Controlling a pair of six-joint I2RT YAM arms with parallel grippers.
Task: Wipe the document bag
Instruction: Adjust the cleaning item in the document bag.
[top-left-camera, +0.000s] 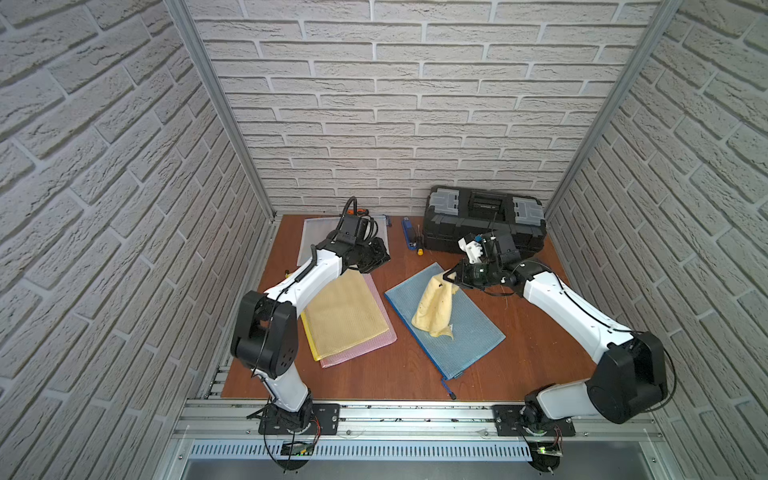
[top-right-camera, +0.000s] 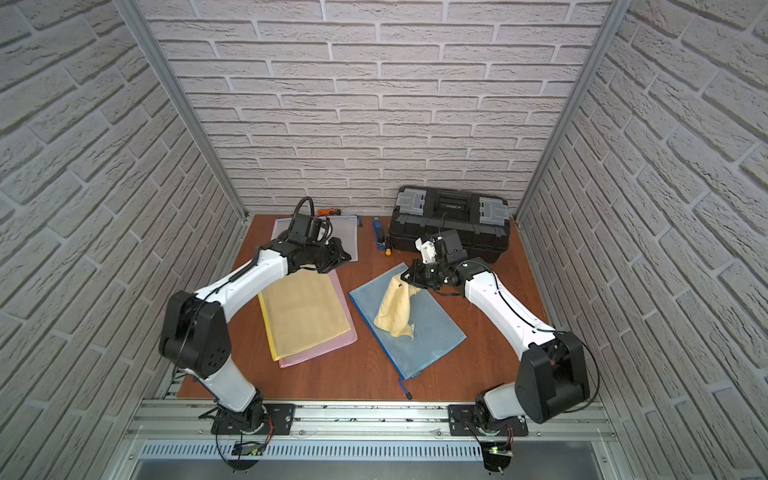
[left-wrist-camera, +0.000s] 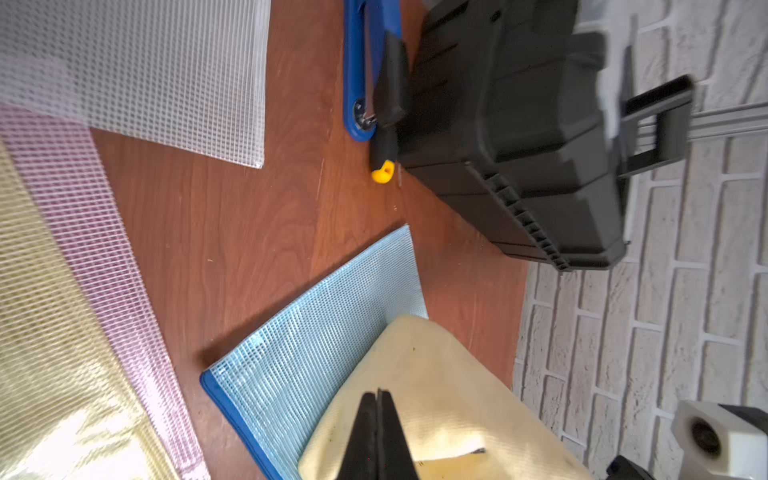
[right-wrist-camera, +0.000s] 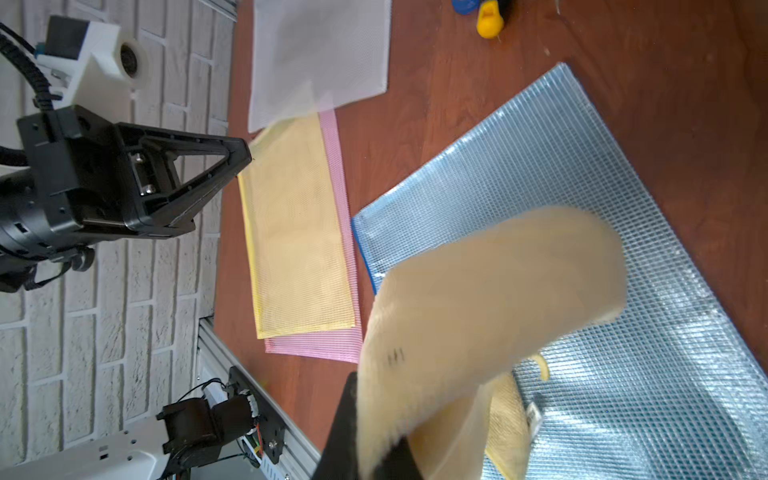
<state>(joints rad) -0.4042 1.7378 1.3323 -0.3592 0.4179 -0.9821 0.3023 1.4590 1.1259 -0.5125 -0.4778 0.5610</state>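
The blue mesh document bag (top-left-camera: 465, 336) lies flat at mid-table and shows in both top views (top-right-camera: 432, 336). A yellow cloth (top-left-camera: 434, 307) hangs from my right gripper (top-left-camera: 449, 276), which is shut on its upper corner; the cloth's lower end rests on the bag. In the right wrist view the cloth (right-wrist-camera: 490, 282) drapes from the right gripper (right-wrist-camera: 370, 436) over the bag (right-wrist-camera: 623, 208). My left gripper (top-left-camera: 380, 257) hovers left of the bag, shut and holding nothing. Its closed jaws (left-wrist-camera: 377, 401) point towards the cloth (left-wrist-camera: 440, 374) and the bag (left-wrist-camera: 316, 332).
A black toolbox (top-left-camera: 484, 224) stands at the back right, with a blue tool (top-left-camera: 408, 232) and a yellow-tipped screwdriver (top-left-camera: 419, 250) beside it. A white mesh bag (top-left-camera: 318, 235) lies at the back left. A yellow bag (top-left-camera: 345, 316) lies on a pink one (top-left-camera: 374, 347).
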